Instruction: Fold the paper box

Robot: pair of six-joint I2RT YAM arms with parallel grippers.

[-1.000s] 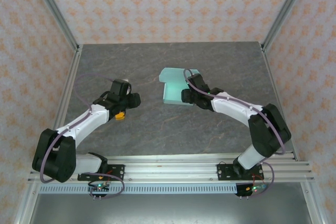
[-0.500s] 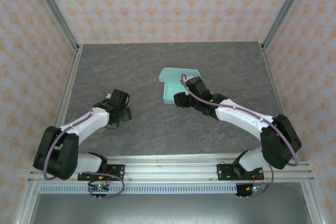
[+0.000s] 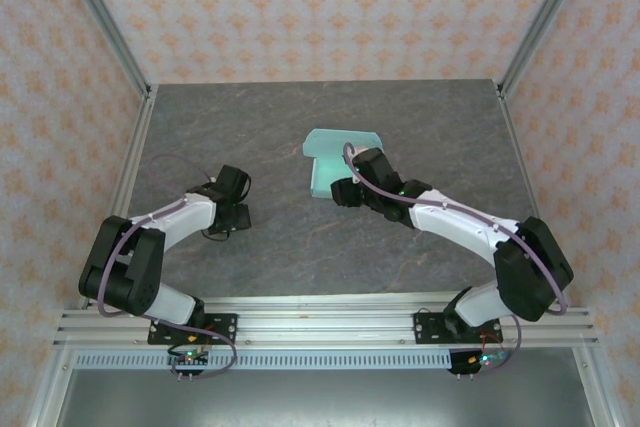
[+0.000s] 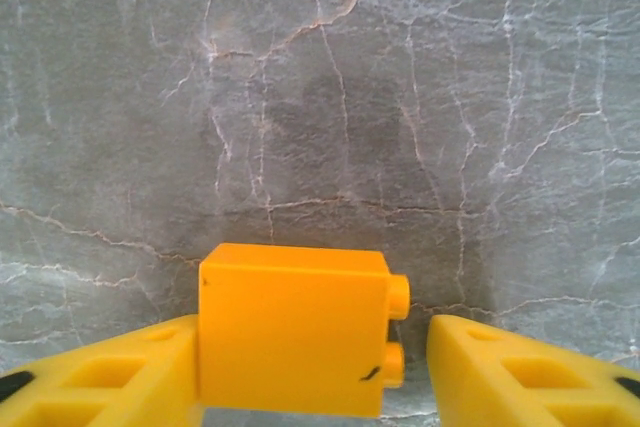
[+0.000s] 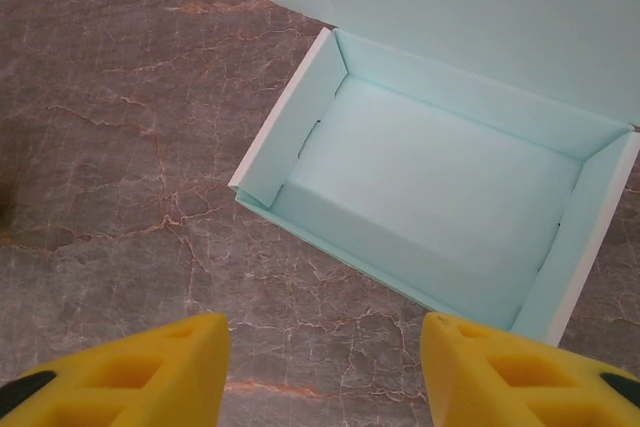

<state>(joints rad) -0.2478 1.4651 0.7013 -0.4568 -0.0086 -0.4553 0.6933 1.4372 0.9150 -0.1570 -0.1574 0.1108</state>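
**Paper box stands open on bench; both grippers apart, neither gripping**

The paper box (image 3: 333, 155) sits on the grey stone-patterned bench (image 3: 250, 127), towards the far edge and slightly right of centre. In the right wrist view the paper box (image 5: 430, 177) is formed into a shallow rectangular tray. Its four walls are upright, the interior is bare, and the lid flap is open on the side away from the gripper.

The right gripper (image 3: 341, 192) is at the near side of the box. Its jaws (image 5: 325, 347) are spread wide with only bench surface between them, and the box lies just beyond the fingertips.

The left gripper (image 3: 234, 217) is towards the left edge, well apart from the box. Its jaws (image 4: 315, 337) straddle a small orange block (image 4: 290, 327). One finger touches the block, and a clear gap separates the studded side from the other finger, so the block is not clamped.
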